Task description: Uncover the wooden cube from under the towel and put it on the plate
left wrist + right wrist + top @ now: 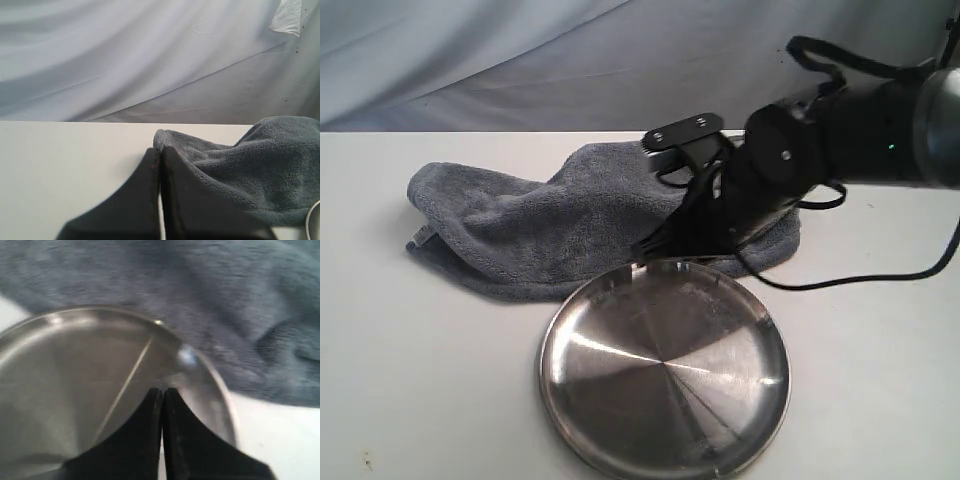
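The dark grey-blue towel [550,225] lies rumpled across the middle of the white table, with a raised hump toward its right. The wooden cube is hidden. In front of the towel sits the shiny steel plate [620,410]. My right gripper [645,250] reaches in from the right and hangs shut and empty over the plate's far rim, by the towel's near edge. The right wrist view shows its tips [162,389] above the plate [60,370], with the towel [225,305] beyond. My left gripper [160,149] is shut and empty, high over the table, well short of the towel [260,160]. It is outside the exterior view.
The white table [400,380] runs back to a pale draped backdrop [520,60]. The right arm's black body and cables [840,130] stand over the towel's right end. A sliver of the plate's rim [315,220] shows in the left wrist view.
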{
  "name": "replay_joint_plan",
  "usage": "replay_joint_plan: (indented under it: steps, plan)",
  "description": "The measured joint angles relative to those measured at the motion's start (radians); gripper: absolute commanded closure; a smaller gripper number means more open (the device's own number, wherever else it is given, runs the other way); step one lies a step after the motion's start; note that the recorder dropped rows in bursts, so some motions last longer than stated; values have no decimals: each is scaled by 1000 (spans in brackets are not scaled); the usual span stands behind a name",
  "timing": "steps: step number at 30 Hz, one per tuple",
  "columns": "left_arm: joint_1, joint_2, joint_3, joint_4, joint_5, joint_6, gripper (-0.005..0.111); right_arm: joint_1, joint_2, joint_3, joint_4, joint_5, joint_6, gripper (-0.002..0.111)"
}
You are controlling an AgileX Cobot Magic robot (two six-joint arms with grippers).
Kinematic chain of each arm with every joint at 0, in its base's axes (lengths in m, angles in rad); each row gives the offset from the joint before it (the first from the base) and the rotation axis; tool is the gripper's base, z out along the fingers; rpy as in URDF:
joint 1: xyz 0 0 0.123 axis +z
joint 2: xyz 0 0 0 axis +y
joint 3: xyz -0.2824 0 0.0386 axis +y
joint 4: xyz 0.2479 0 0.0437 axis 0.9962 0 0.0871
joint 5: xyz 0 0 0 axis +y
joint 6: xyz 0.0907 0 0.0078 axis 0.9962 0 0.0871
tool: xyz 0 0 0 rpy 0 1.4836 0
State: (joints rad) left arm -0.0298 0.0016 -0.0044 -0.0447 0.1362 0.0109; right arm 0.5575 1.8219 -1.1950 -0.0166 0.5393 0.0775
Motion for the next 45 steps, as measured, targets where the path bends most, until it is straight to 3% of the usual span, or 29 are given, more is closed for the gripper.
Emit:
replay_joint_plan:
  steps: [7,17,30,39,45]
  plan:
    - [0,0,0,0,0,0,105,-195,7,-25,-17,-15,8,108]
    - [0,0,0,0,0,0,105,-216,163,-391,17,112,12,108]
    - [0,0,0,0,0,0,105,-33,401,-794,24,255,27,108]
    - [0,0,0,0,0,0,105,142,455,-859,42,266,31,108]
    - [0,0,0,0,0,0,105,233,473,-859,54,380,-2,108]
